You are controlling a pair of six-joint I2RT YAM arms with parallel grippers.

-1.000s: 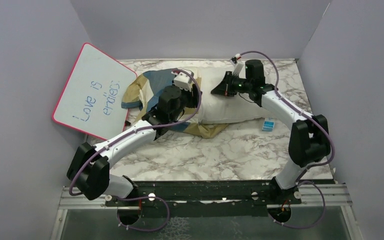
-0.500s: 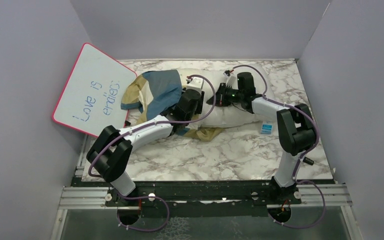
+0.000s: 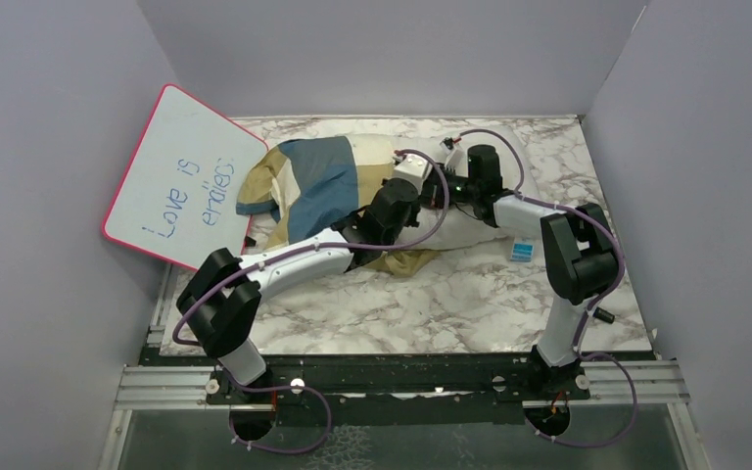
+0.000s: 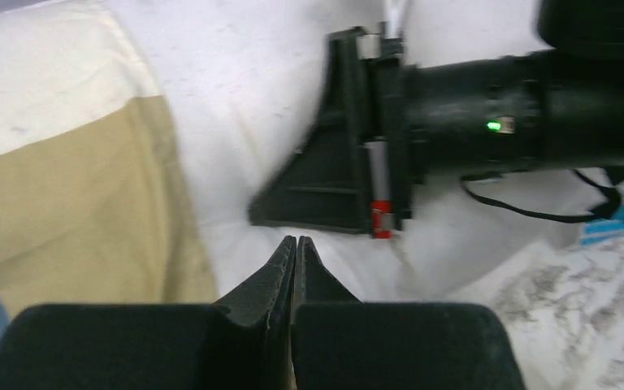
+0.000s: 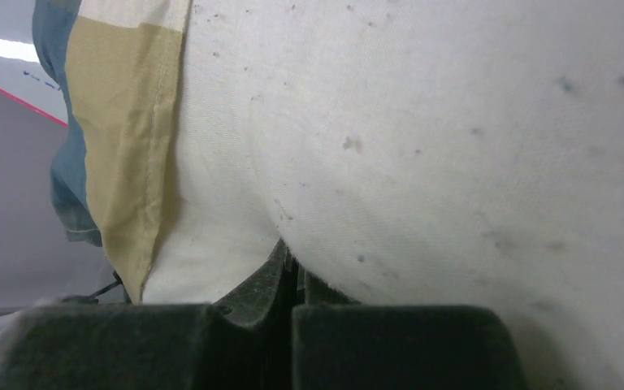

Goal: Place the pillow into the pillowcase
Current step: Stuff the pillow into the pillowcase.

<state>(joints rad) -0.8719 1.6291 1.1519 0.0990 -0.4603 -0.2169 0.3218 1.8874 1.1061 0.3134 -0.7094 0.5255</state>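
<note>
Top external view: pillow (image 3: pixel 465 227) white, plump, lying on far half of marble bench (image 3: pixel 431 299), long axis left-right. Left end inside checked blue, tan, cream pillowcase (image 3: pixel 318 181); right end bare. Left arm (image 3: pixel 294 259) stretched low, diagonal toward bench centre; left pincer (image 4: pixel 295 241) closed, tips over bare pillow beside tan hem. Right arm (image 3: pixel 573 255) folded, elbow high, forearm reaching left; right pincer (image 5: pixel 291 258) closed, tips pressed into pillow.

Left gripper (image 4: pixel 295 244) slid right and snapped shut by the right gripper (image 5: pixel 292 264); pillowcase (image 3: pixel 313 176) covers about as much pillow (image 5: pixel 455 122) as before.
</note>
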